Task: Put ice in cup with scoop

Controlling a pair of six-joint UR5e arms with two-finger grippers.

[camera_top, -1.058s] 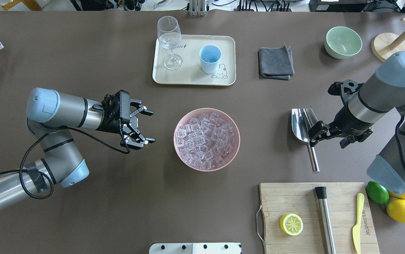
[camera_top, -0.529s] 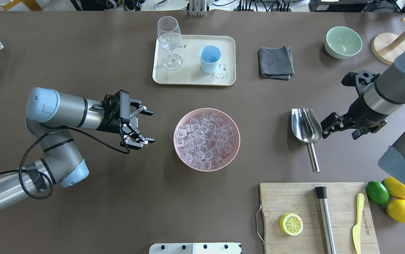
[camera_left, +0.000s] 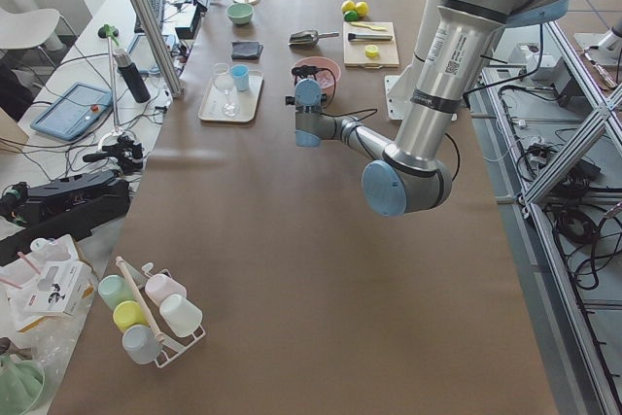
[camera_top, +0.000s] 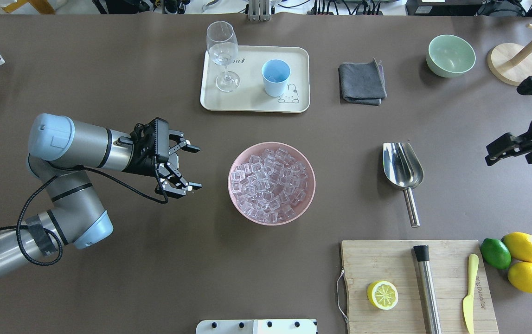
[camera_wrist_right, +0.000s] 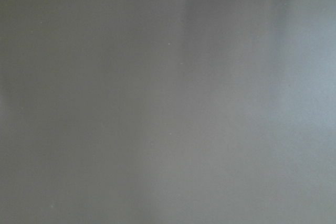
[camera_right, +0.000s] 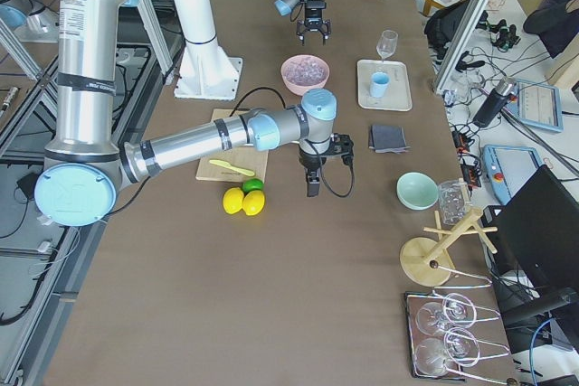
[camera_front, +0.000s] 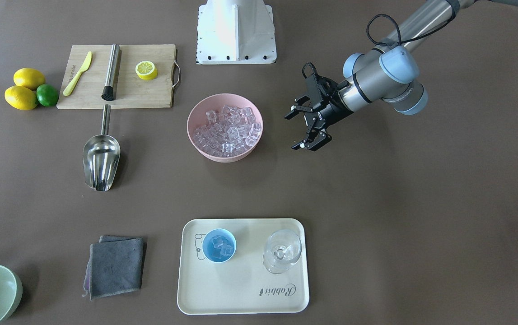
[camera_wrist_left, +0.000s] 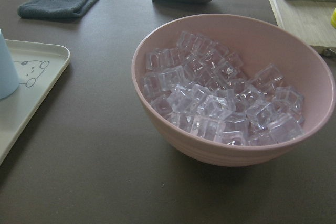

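Note:
The steel scoop (camera_top: 402, 164) lies empty on the table right of the pink bowl (camera_top: 230, 183), handle toward the robot; it also shows in the front view (camera_front: 100, 160). The bowl is full of clear ice (camera_top: 270, 181). The light-blue cup (camera_top: 275, 76) stands on the cream tray (camera_top: 252, 104); the front view shows a few ice cubes inside the cup (camera_front: 219, 246). My left gripper (camera_top: 196, 168) is open and empty, left of the bowl. My right gripper (camera_top: 488, 160) is open and empty, far right of the scoop. The right wrist view shows only blurred table.
A stemmed glass (camera_top: 222, 53) shares the tray. A grey cloth (camera_top: 362, 83) and a green bowl (camera_top: 450, 55) lie at the back right. A cutting board (camera_top: 386, 260) holds a lemon half, a steel cylinder and a yellow knife; lemons and a lime (camera_top: 495, 253) lie beside it.
My right gripper drew back to the top view's right edge. The scoop stays put. My left arm shifted slightly.

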